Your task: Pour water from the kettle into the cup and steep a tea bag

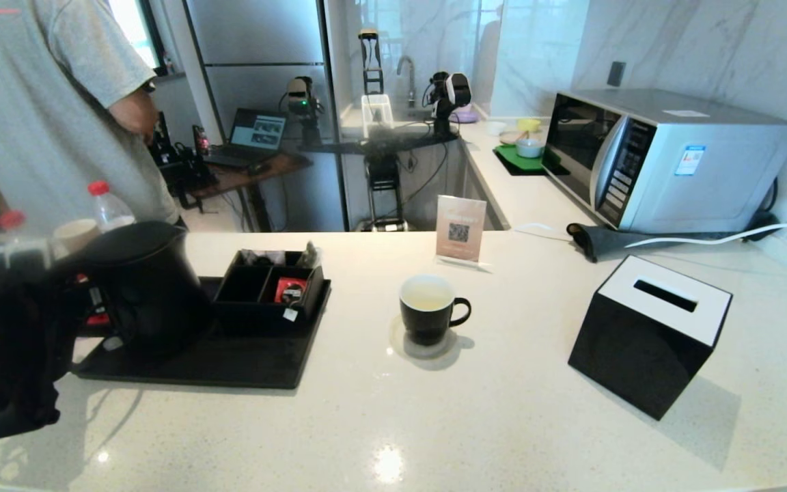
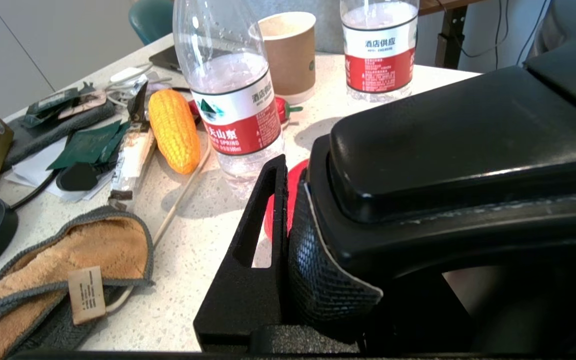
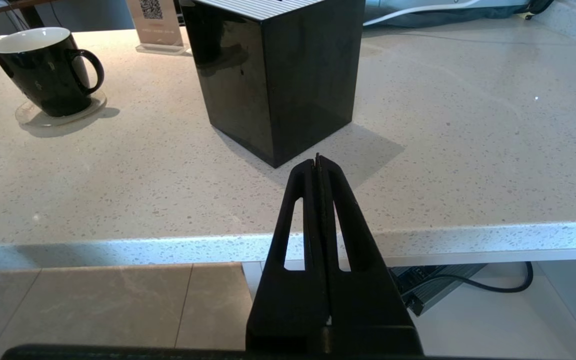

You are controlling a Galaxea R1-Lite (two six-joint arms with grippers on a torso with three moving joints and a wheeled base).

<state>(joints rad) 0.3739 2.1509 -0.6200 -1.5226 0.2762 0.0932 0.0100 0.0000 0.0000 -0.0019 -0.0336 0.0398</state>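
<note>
One kettle [image 1: 144, 283] handle inside left gripper [image 2: 298, 250], cup [image 1: 427, 307] well apart

Bright daylight, countertop [image 1: 434, 410] glare

Pale speckled counter [image 1: 503, 410], marble walls [image 1: 694, 48], perhaps a daylit window [image 1: 130, 27].

The kettle [image 1: 144, 287] stands on a black tray [image 1: 229, 362] at the table's [image 1: 434, 424] left end, the left arm [image 1: 4, 355] close against its handle side, apparently gripping it, though the fingers are hidden. A compartment box [image 1: 267, 290] on the tray holds a red packet [image 1: 291, 289]. The cup [image 1: 429, 307] sits on a clear coaster [image 1: 404, 345] mid-table, pale liquid inside. A black tissue box [image 1: 650, 335] stands right.
</note>
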